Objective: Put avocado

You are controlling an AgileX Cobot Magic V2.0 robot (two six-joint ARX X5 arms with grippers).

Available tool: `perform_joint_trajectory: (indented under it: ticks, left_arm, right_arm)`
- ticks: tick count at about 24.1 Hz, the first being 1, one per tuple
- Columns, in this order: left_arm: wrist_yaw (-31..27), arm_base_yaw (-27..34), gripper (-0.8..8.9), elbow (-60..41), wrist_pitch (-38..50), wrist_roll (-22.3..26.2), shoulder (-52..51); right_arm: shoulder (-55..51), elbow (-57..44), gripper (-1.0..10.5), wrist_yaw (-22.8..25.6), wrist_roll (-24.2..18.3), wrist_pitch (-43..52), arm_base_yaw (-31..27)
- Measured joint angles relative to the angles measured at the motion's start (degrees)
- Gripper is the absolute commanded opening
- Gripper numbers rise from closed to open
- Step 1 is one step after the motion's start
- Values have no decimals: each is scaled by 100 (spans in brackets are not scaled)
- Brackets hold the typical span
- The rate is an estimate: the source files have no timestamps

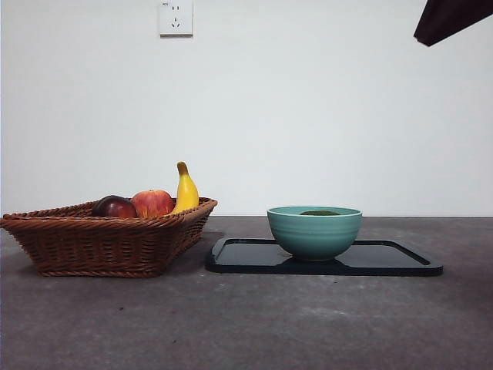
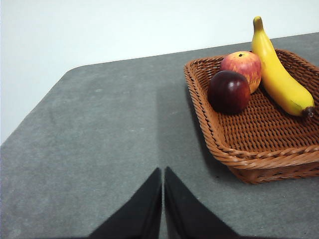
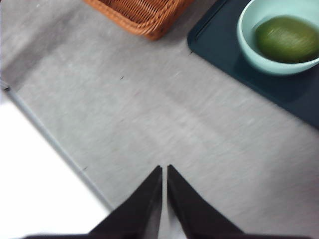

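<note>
The dark green avocado lies inside the teal bowl. In the front view only its top shows above the bowl's rim. The bowl stands on a dark tray. My right gripper is shut and empty, above bare table away from the bowl. It shows as a dark tip at the top right of the front view. My left gripper is shut and empty, above bare table beside the wicker basket.
The wicker basket stands left of the tray and holds a dark red-purple fruit, a red apple and a banana. The table's edge runs near the right gripper. A wall socket is on the back wall.
</note>
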Motion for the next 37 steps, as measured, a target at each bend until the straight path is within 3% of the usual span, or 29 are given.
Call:
perform_joint_trajectory:
  ticks: [2,6,10,13,23,31,37]
  left_arm:
    - [0,0,8,0,-2,0,0]
    - [0,0,8,0,0,0,0]
    - [0,0,8,0,-2,0,0]
    - [0,0,8,0,0,0,0]
    - [0,0,8,0,0,0,0]
    - [0,0,8,0,0,0,0]
    - [0,0,8,0,0,0,0]
  right_arm:
    - [-267,-39,7,284,-199,363,-293]
    - [-1163,-673,7,459,-428,1775,-1561]
    - [-2264,-1801,7,1005,-710,2927,-2905]
    - [-3064,-2850,7,1023,-750,3755,-3482]
    - [-4306,-4559,7,1338,-745,4920,-3718]
    - [-4791,-5248,7,1493,-570,4937,-3718]
    - [-4837,-5252,7,1497,-479,4395,-3718]
